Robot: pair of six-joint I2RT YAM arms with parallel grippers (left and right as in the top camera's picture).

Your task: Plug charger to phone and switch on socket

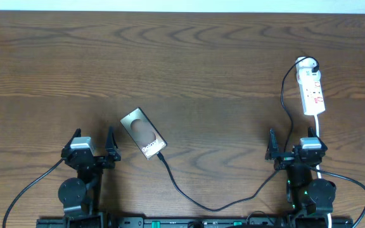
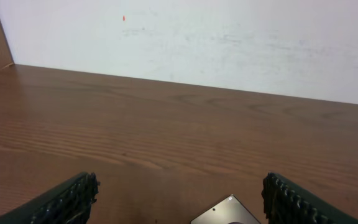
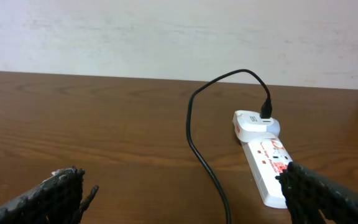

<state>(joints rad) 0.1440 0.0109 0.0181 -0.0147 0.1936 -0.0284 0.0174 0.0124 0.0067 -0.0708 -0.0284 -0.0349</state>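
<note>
Black chgr [image 3: 188, 127] plugged in socket [image 1: 312, 92]; tip at phone [image 1: 143, 132].

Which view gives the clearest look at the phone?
Overhead: the whole phone shows, text and all, with the charger meeting its near end. Left wrist catches only one corner at the frame's bottom edge; right wrist shows none of it.

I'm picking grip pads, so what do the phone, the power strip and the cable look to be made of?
The phone: probably glass, glossy; its grey-brown face mirrors light. The power strip: likely hard plastic, smooth white with a slight sheen. The cable: seemingly rubbery, matte black; it bends in loose curves.
</note>
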